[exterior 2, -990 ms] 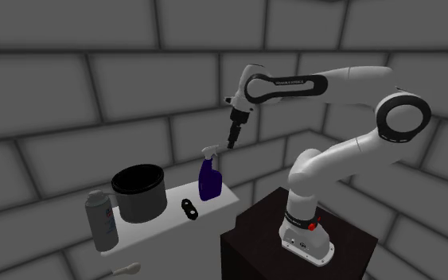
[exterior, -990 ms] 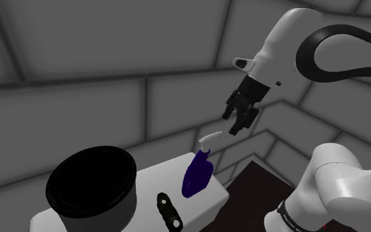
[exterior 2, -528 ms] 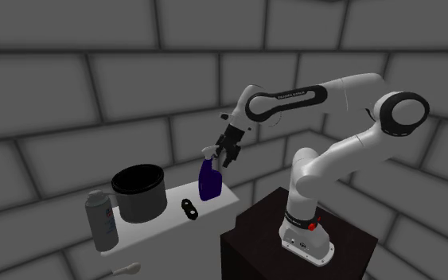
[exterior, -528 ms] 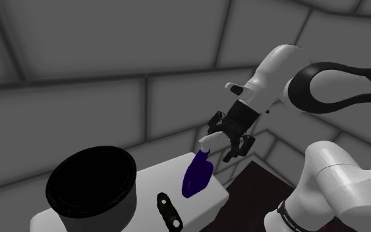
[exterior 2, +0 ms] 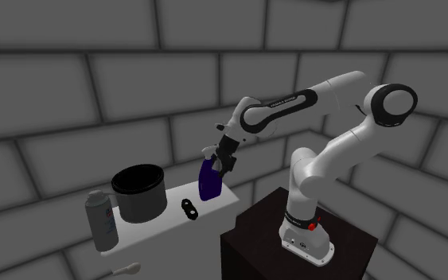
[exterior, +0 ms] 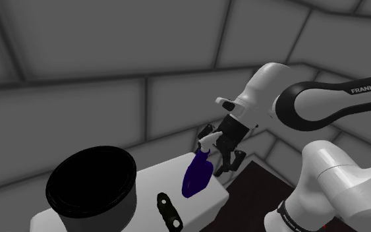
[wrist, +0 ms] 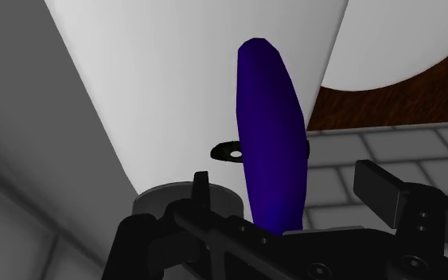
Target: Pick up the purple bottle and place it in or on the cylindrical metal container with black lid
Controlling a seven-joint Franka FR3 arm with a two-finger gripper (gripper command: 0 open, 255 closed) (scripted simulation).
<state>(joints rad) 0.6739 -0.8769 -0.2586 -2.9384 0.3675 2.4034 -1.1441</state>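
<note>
A purple spray bottle (exterior: 197,175) with a white trigger head stands at the end of a white table (exterior: 152,179) nearest the arm. My gripper (exterior: 221,147) has come down at the bottle's top, open, one finger on each side of the neck. In the wrist view the bottle (wrist: 271,143) rises between the spread fingers (wrist: 200,193), and neither touches it. In the second exterior view the gripper (exterior 2: 221,159) is level with the bottle's top. A wide grey cylindrical container (exterior: 91,188) with a black top stands on the table's other half (exterior 2: 138,191).
A small black object (exterior: 169,211) lies on the table between bottle and container (exterior 2: 188,209). A grey labelled canister (exterior 2: 103,221) stands at the table's far end. A pale spoon-like thing (exterior 2: 126,269) lies below it. The dark stand (exterior 2: 294,239) adjoins the table.
The gripper has dropped from well above the bottle and swung toward it. Its open fingers now straddle the bottle's top. The bottle has not moved.
</note>
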